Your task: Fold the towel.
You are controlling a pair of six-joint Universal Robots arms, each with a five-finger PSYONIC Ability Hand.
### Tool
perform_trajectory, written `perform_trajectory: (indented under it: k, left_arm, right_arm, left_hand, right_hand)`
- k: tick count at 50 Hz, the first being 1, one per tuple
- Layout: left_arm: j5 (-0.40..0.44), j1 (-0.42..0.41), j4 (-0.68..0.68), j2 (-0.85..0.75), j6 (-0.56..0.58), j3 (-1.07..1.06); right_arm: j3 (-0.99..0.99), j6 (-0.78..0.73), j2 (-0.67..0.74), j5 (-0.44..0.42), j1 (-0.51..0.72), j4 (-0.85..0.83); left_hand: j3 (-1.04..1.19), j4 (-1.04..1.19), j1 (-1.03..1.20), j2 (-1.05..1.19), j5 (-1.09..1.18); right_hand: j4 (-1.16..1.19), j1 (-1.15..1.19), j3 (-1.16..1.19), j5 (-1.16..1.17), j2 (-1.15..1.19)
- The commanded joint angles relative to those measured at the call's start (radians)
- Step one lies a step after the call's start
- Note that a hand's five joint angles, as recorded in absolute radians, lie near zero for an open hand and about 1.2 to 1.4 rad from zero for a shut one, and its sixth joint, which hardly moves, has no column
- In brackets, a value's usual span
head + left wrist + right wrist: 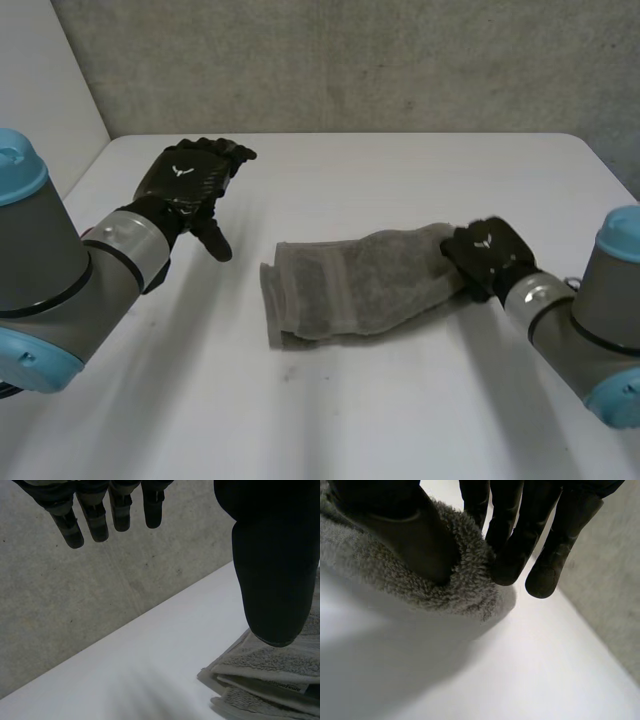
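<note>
Your folded grey terry towel (350, 285) lies in the middle of the white table (380, 410). Your black right hand (487, 255) pinches its right end between thumb and fingers. Your black left hand (190, 180) hovers left of it, apart, fingers straight and spread.

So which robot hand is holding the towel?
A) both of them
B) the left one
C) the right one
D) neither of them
C: the right robot hand pinches one end of the towel between thumb and fingers, while the left robot hand hangs open, apart from it.
</note>
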Motion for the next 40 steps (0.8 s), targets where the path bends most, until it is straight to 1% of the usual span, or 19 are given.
perform_trajectory:
  k: [1,2,4,5,7,8,10,14,17,18,19,20,21,22,24,25,27,32,40]
  left_arm:
    - [0.0,0.005,-0.001,0.017,0.001,0.014]
    - [0.0,0.005,-0.001,0.017,0.001,0.014]
    - [-0.003,0.006,0.0,0.041,-0.001,0.015]
    - [-0.003,0.006,0.0,0.041,-0.001,0.015]
    - [-0.016,0.006,0.002,0.06,-0.001,0.017]
    - [-0.016,0.006,0.002,0.06,-0.001,0.017]
    - [-0.036,0.006,0.003,0.067,-0.007,0.02]
    - [-0.048,0.006,0.003,0.067,-0.019,0.025]
    - [-0.048,0.008,0.005,0.067,-0.034,0.026]
    - [-0.048,0.008,0.005,0.063,-0.045,0.032]
    - [-0.048,0.008,0.005,0.063,-0.045,0.032]
    - [-0.048,0.008,0.006,0.052,-0.056,0.041]
    - [-0.048,0.005,0.006,0.046,-0.067,0.054]
    - [-0.048,0.005,0.006,0.046,-0.067,0.054]
    - [-0.051,0.002,0.006,0.009,-0.087,0.081]
    - [-0.051,0.002,0.006,0.009,-0.087,0.081]
    - [-0.051,-0.006,0.005,-0.046,-0.111,0.121]
    - [-0.053,-0.024,0.002,-0.133,-0.16,0.169]
    - [-0.074,-0.13,-0.005,-0.316,-0.191,0.239]
  right_arm:
    - [-0.226,-0.116,0.055,-0.017,0.284,0.048]
    - [-0.227,-0.117,0.055,-0.017,0.285,0.048]
    - [-0.341,-0.17,0.147,-0.02,0.39,0.097]
    - [-0.342,-0.17,0.147,-0.02,0.39,0.097]
    - [-0.438,-0.211,0.25,-0.027,0.468,0.164]
    - [-0.439,-0.212,0.25,-0.027,0.469,0.165]
    - [-0.506,-0.244,0.331,-0.041,0.511,0.238]
    - [-0.532,-0.236,0.347,-0.041,0.518,0.269]
    - [-0.52,-0.156,0.304,-0.04,0.505,0.232]
    - [-0.5,-0.068,0.269,-0.04,0.487,0.2]
    - [-0.464,0.042,0.223,-0.041,0.457,0.17]
    - [-0.463,0.043,0.223,-0.041,0.456,0.169]
    - [-0.427,0.14,0.171,-0.038,0.417,0.147]
    - [-0.426,0.141,0.17,-0.038,0.416,0.146]
    - [-0.361,0.314,0.096,-0.037,0.346,0.114]
    - [-0.36,0.314,0.095,-0.037,0.346,0.114]
    - [-0.318,0.403,0.055,-0.027,0.285,0.116]
    - [-0.287,0.425,0.04,-0.02,0.184,0.134]
    - [-0.34,0.457,0.141,-0.02,0.177,0.208]
  left_hand:
    - [0.008,0.01,0.005,0.009,-0.022]
    - [0.008,0.01,0.005,0.009,-0.022]
    - [0.008,0.01,0.005,0.009,-0.022]
    - [0.008,0.01,0.005,0.009,-0.022]
    - [0.008,0.01,0.005,0.009,-0.022]
    - [0.008,0.01,0.005,0.009,-0.022]
    - [0.008,0.01,0.005,0.009,-0.022]
    - [0.008,0.01,0.005,0.009,-0.022]
    - [0.011,0.013,0.008,0.012,-0.019]
    - [0.008,0.01,0.005,0.009,-0.022]
    - [0.008,0.01,0.005,0.009,-0.022]
    - [0.011,0.013,0.008,0.012,-0.019]
    - [0.011,0.013,0.008,0.012,-0.019]
    - [0.011,0.013,0.008,0.012,-0.019]
    - [0.016,0.019,0.013,0.018,-0.013]
    - [0.016,0.019,0.013,0.018,-0.013]
    - [0.022,0.025,0.019,0.024,-0.007]
    - [0.037,0.039,0.034,0.038,0.008]
    - [0.04,0.042,0.037,0.041,0.011]
  right_hand:
    - [0.062,0.104,0.059,0.074,0.144]
    - [0.062,0.104,0.059,0.074,0.144]
    - [0.062,0.104,0.059,0.074,0.144]
    - [0.062,0.104,0.059,0.074,0.144]
    - [0.062,0.104,0.059,0.074,0.144]
    - [0.062,0.104,0.059,0.074,0.144]
    - [0.062,0.104,0.059,0.074,0.144]
    - [0.062,0.104,0.059,0.074,0.144]
    - [0.062,0.104,0.059,0.074,0.144]
    - [-0.222,-0.179,-0.225,-0.21,-0.14]
    - [-0.835,-0.793,-0.838,-0.823,-0.753]
    - [-0.841,-0.799,-0.845,-0.83,-0.759]
    - [-1.16,-1.117,-1.163,-1.148,-1.078]
    - [-1.16,-1.117,-1.163,-1.148,-1.078]
    - [-1.16,-1.117,-1.163,-1.148,-1.078]
    - [-1.16,-1.117,-1.163,-1.148,-1.078]
    - [-1.16,-1.117,-1.163,-1.148,-1.078]
    - [-1.16,-1.117,-1.163,-1.148,-1.078]
    - [-1.16,-1.117,-1.163,-1.148,-1.078]
